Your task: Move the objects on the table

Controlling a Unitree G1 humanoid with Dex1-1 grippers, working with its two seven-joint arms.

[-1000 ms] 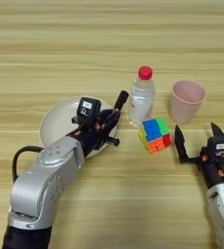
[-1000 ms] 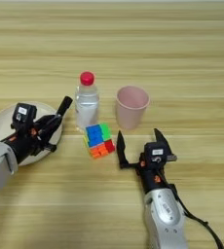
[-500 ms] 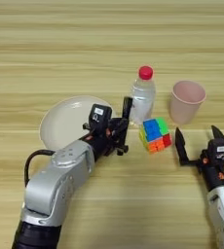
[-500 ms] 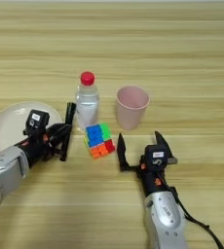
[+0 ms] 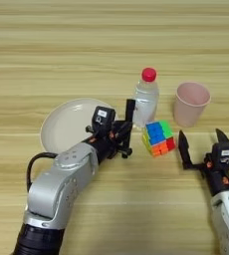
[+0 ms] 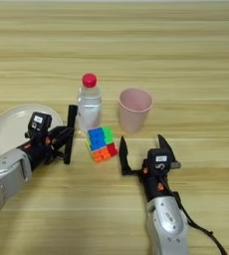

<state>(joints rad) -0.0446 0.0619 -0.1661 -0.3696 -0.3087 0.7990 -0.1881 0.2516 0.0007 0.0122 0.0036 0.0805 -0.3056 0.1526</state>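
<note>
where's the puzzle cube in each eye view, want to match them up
Left eye view: the puzzle cube sits right of centre, just below the bottle and left of the pink cup.
Right eye view: the puzzle cube sits left of centre, in the same spot among its neighbours.
Shared landmark: the bottle's red cap, directly above the cube in both.

Lighting: bright, even, overhead. Shadows: soft, short, close under bottle, cup and cube. Glare: faint sheen on desk. Blur: slight overall softness.
</note>
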